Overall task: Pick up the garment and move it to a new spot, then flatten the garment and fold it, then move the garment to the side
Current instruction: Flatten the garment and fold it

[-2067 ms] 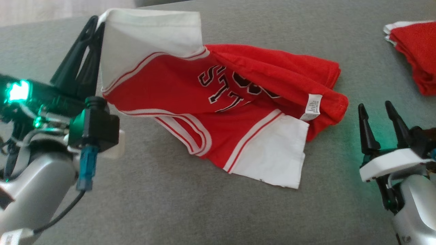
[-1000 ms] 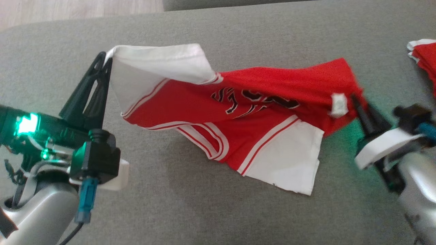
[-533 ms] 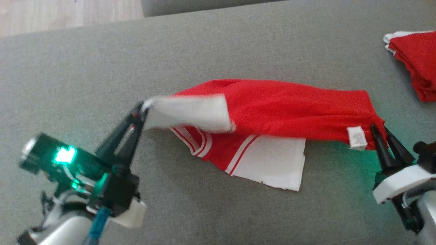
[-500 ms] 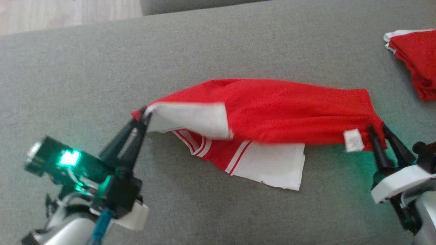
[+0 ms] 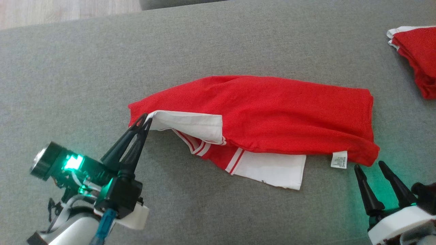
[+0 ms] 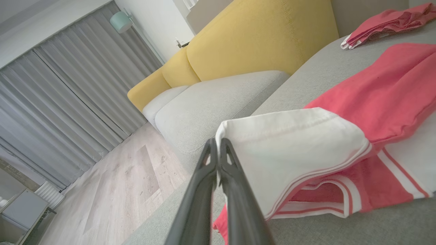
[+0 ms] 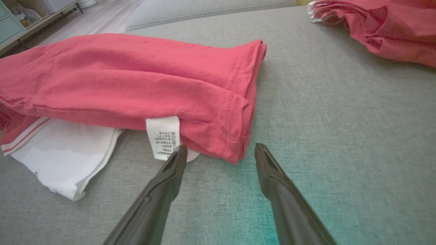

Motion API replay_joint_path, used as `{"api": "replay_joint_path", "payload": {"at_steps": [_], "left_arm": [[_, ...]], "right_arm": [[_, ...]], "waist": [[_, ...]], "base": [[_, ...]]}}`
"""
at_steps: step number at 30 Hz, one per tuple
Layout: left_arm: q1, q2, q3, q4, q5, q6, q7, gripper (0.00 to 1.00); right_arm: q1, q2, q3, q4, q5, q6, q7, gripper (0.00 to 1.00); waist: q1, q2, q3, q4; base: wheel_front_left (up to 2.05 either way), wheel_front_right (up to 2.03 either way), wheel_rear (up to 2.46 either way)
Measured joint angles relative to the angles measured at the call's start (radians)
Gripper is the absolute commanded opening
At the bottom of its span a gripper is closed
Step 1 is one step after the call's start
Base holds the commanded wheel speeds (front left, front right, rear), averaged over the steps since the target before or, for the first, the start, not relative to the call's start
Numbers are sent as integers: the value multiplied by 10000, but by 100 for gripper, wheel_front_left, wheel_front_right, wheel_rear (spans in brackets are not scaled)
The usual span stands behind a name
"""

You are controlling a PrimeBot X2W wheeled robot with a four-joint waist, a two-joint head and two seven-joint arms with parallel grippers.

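While left tool [image 5: 145, 118] pinches the garment [image 5: 272, 112] edge, right tool [image 5: 369, 165] gapes.

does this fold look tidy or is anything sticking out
Not tidy. The red shirt is folded over unevenly: a white sleeve pokes out from under its near edge, and the care label hangs out at the right corner. The left gripper pinches the other sleeve, lifting it off the cushion.

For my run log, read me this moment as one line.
red-and-white shirt: folded over on grey sofa | left claw: shut on its white sleeve | right claw: open, off the shirt
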Motion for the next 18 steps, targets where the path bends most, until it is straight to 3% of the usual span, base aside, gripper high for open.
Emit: {"api": "replay_joint_path", "payload": {"at_steps": [13, 15, 18], "left_arm": [[-35, -48, -38, 140, 0, -38, -10, 0], [-107, -58, -54, 144, -2, -79, -10, 0], [-198, -82, -61, 146, 0, -81, -12, 0]], "right_arm": [[-160, 134, -270, 105, -205, 0, 435, 100], [-162, 173, -270, 222, -270, 0, 430, 66], [-182, 186, -263, 441, -284, 0, 395, 0]], "waist": [[0, 0, -1, 226], [0, 0, 29, 282], [0, 0, 58, 352]], "base": [[0, 0, 0], [0, 0, 0], [0, 0, 0]]}}
